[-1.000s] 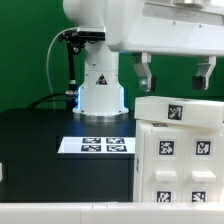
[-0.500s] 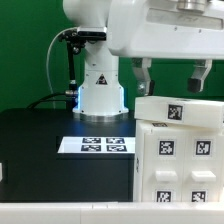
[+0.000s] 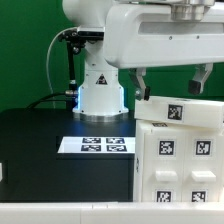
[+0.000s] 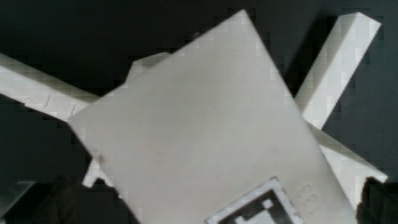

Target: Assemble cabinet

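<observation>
The white cabinet (image 3: 178, 150) stands nearest, at the exterior view's right on the black table (image 3: 40, 140), filling the wrist view (image 4: 205, 130). Above it hangs the gripper (image 3: 172, 82), jaws spread wide, holding nothing. Behind lies the marker board (image 3: 96, 146), then the arm's base (image 3: 100, 85).

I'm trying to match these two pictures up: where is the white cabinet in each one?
Exterior view: the cabinet fills the lower part of the exterior view's right, under the open hand.
Wrist view: it is the big pale slab across the middle.
Shared landmark: the black-and-white tag on its top.
</observation>
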Action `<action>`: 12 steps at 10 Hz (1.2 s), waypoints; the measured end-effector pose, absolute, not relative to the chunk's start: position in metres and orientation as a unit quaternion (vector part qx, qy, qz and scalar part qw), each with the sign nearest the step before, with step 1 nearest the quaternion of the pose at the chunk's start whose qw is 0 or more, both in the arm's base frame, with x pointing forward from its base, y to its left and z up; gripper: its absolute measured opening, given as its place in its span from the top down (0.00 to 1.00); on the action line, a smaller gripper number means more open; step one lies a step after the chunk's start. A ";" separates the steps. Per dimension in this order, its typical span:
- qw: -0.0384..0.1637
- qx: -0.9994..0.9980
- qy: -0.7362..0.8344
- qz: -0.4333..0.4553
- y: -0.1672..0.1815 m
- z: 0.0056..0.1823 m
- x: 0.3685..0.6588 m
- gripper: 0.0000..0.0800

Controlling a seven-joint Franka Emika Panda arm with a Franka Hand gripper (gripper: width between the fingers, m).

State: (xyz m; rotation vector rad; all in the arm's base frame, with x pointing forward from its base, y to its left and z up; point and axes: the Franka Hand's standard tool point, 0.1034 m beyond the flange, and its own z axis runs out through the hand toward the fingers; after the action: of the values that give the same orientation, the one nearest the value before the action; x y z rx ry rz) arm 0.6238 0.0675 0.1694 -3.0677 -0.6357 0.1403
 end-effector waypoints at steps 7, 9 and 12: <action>-0.013 -0.983 -0.179 0.025 0.068 0.155 0.628 0.31; -0.014 -0.992 -0.124 0.024 0.068 0.155 0.628 0.31; -0.020 -0.999 0.041 0.007 0.069 0.154 0.627 0.31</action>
State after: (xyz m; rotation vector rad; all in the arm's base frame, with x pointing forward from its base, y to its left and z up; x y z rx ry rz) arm 0.6271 0.0688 0.1540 -3.1798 0.1309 0.0224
